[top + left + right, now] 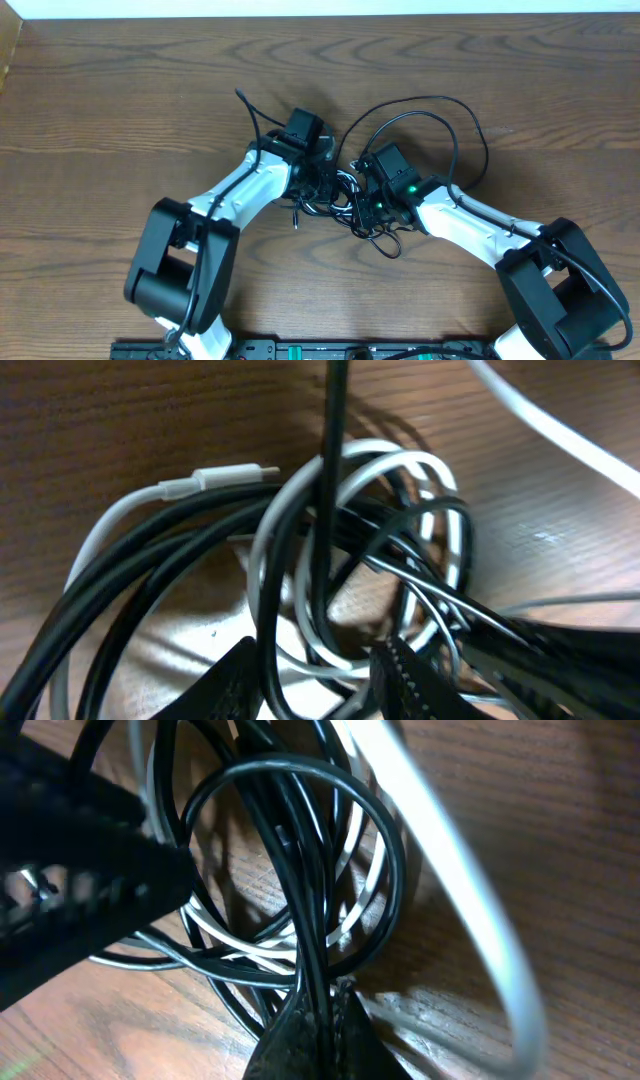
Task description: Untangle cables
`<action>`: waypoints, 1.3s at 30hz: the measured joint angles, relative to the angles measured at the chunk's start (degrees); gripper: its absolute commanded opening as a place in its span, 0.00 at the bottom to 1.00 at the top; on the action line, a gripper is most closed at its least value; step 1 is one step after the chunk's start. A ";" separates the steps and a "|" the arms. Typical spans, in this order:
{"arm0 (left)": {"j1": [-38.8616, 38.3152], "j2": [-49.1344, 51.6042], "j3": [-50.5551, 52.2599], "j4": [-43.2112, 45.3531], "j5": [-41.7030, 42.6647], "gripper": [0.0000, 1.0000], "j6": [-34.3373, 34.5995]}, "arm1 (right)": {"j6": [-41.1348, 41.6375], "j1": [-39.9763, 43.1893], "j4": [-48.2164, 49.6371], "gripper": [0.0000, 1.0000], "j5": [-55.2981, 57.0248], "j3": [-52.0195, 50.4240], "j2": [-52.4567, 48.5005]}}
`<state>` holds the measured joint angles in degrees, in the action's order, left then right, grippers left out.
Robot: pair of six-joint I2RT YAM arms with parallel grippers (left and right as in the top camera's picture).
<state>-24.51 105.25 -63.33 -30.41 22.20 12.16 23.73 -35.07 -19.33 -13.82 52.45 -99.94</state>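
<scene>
A robotics lab: a bare dark wood-grain counter (100, 120) carries two white-and-black robot arms (235, 195) (470, 222), with a black equipment rail (300, 350) along its near edge.

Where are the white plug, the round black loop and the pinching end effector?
white plug (225, 476): left wrist view, middle of its body.
black loop (285, 763): right wrist view, top of its curve.
right end effector (318, 1020): right wrist view, between its closed fingertips.

Cables (352, 200) clog centre; outer table (100, 120) free.
</scene>
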 measured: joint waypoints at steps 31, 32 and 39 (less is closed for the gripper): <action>18.38 -19.76 -1.38 -3.61 14.56 0.07 5.95 | 16.48 9.29 -11.26 0.01 18.01 1.07 5.95; 18.80 -19.74 -1.38 -3.69 14.88 0.08 6.01 | 16.33 9.99 -11.32 0.01 18.27 1.11 8.04; 19.28 -19.65 -1.38 -3.87 13.84 0.07 6.03 | 16.17 17.40 -13.25 0.01 25.90 2.21 24.74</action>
<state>-5.23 85.60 -64.71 -34.28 36.03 18.20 39.90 -17.67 -32.58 12.08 54.65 -75.20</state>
